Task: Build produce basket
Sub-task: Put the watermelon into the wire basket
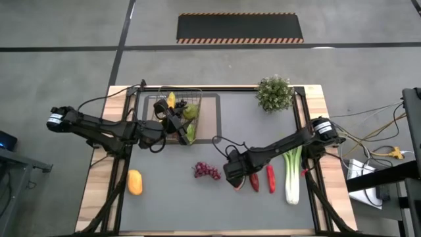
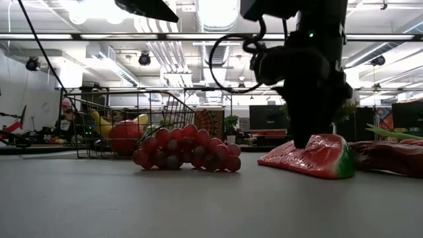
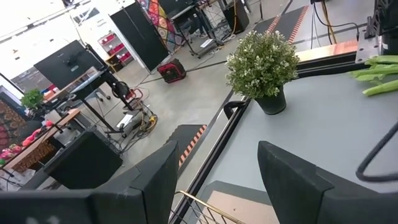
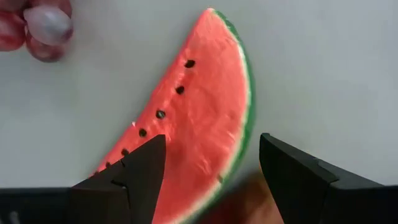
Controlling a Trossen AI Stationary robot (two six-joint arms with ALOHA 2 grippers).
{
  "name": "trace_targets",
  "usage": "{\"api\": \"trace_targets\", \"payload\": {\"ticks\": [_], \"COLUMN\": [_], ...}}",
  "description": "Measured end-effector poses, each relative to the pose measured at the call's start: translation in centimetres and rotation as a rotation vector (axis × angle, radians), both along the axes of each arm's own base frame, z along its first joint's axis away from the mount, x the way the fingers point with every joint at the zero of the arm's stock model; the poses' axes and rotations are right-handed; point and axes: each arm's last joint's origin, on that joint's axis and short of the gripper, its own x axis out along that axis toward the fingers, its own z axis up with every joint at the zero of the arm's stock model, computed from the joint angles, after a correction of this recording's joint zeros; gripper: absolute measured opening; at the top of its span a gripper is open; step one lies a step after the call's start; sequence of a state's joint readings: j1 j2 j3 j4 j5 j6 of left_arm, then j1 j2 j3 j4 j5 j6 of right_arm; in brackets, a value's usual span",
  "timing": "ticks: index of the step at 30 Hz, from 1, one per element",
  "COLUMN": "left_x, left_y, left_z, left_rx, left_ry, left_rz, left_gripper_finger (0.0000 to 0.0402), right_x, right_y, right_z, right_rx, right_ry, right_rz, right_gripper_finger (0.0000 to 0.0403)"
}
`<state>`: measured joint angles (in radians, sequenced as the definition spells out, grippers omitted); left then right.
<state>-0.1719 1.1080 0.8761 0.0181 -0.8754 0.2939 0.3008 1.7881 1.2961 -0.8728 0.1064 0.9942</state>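
The right claw point(image 4: 208, 171) is held spread directly above the watermelon slice point(image 4: 193, 124), one finger to each side of it, with nothing gripped. In the high view this slice point(image 1: 238, 184) lies on the bench point(image 1: 164, 197) at about 5 o'clock from the centre, with the red chilies point(image 1: 270, 178) just beside it at 3 o'clock and the leek point(image 1: 293, 174) farther the same way. The grapes point(image 1: 206, 171) lie near it at 10 o'clock, and an orange fruit point(image 1: 134, 182) is well apart at 9 o'clock.

The left claw point(image 3: 214, 180) is released and empty, hovering over the basket point(image 1: 179, 115), which stands toward 11 o'clock and already holds a banana point(image 1: 172, 100) and green pears point(image 1: 190, 112). A potted plant point(image 1: 274, 93) stands at 1 o'clock.

The slice is judged light, rigid and smooth, a wedge that may slip or tip if pinched on its sloped faces. A hold across its thick middle, rind to cut edge, is judged safest.
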Motion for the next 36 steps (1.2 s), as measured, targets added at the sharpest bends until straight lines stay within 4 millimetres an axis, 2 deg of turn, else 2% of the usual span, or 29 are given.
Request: {"api": "trace_targets", "payload": {"ticks": [4, 13, 21, 31, 36], "left_x": [0.0, 0.0, 0.0, -0.2, -0.3], "left_y": [0.0, 0.0, -0.3, -1.9, -2.8], "left_z": [0.0, 0.0, 0.0, 0.0, 0.3], "left_rx": [0.000, -0.003, -0.021, -0.023, -0.035], "left_ry": [0.001, -0.002, -0.018, -0.019, -0.026], "left_rz": [0.000, 0.000, -0.008, -0.083, -0.160], "left_gripper_finger": [0.0201, 0.0201, 0.0201, 0.0201, 0.0201], "right_x": [0.5, 1.0, 0.6, -0.6, -1.4], "right_y": [0.1, 0.2, 0.0, -1.0, -1.4], "right_z": [-0.8, -0.9, 0.2, 5.5, 8.7], "right_rx": [-0.003, -0.022, -0.062, -0.317, -0.343], "right_ry": [-0.007, -0.057, -0.066, -0.224, -0.386], "right_rz": [0.026, 0.066, 0.135, 0.351, 0.550], "right_gripper_finger": [0.0217, 0.0100, 0.0090, 0.0090, 0.0090]}}
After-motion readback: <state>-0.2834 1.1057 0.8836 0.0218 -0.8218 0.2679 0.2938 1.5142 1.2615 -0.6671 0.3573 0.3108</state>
